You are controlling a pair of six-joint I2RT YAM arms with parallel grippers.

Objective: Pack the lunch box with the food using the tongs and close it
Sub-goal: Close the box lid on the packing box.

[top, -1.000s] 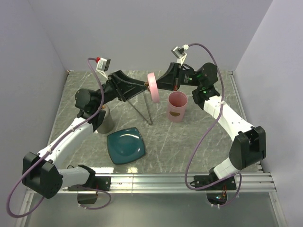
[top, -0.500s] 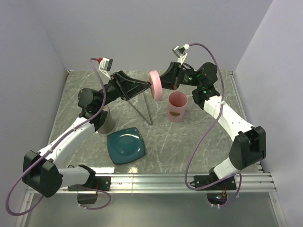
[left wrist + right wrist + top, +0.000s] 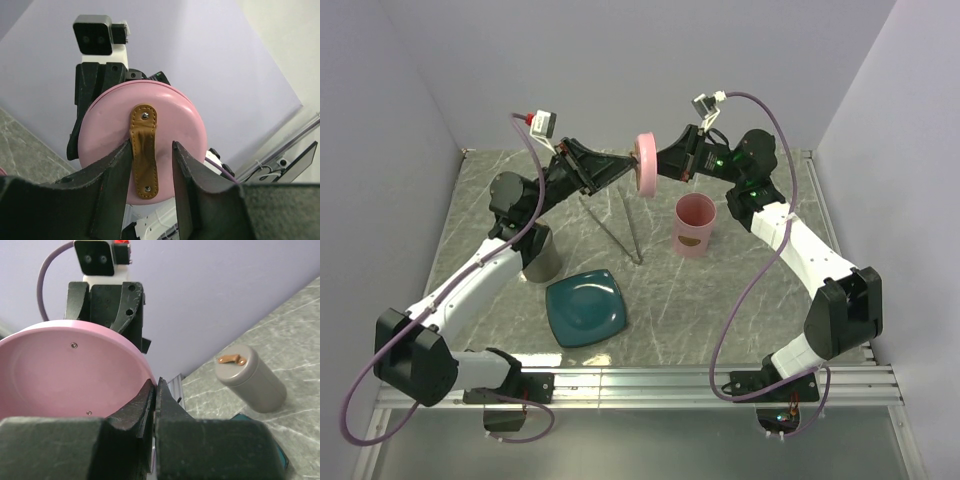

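The lunch box's round pink lid (image 3: 644, 164) hangs on edge in the air above the back of the table. My right gripper (image 3: 661, 160) is shut on its rim (image 3: 145, 371), seen from the lid's hollow inner side. My left gripper (image 3: 625, 168) faces the lid's outer side. Its fingers (image 3: 120, 165) stand open on either side of the tan strap handle (image 3: 143, 150), with a gap at the right finger. The pink lunch box body (image 3: 695, 225) stands open below the lid. The silver tongs (image 3: 612, 233) lie on the table. The food does not show.
A teal square plate (image 3: 586, 307) lies near the front left. A grey lidded cylinder (image 3: 542, 255) with a tan strap (image 3: 231, 359) stands beside the left arm. Lilac walls close in the back and sides, and a metal rail (image 3: 720, 380) runs along the near edge.
Both arms have moved the pink lid a little toward the back. My left jaws have narrowed around the tan strap.
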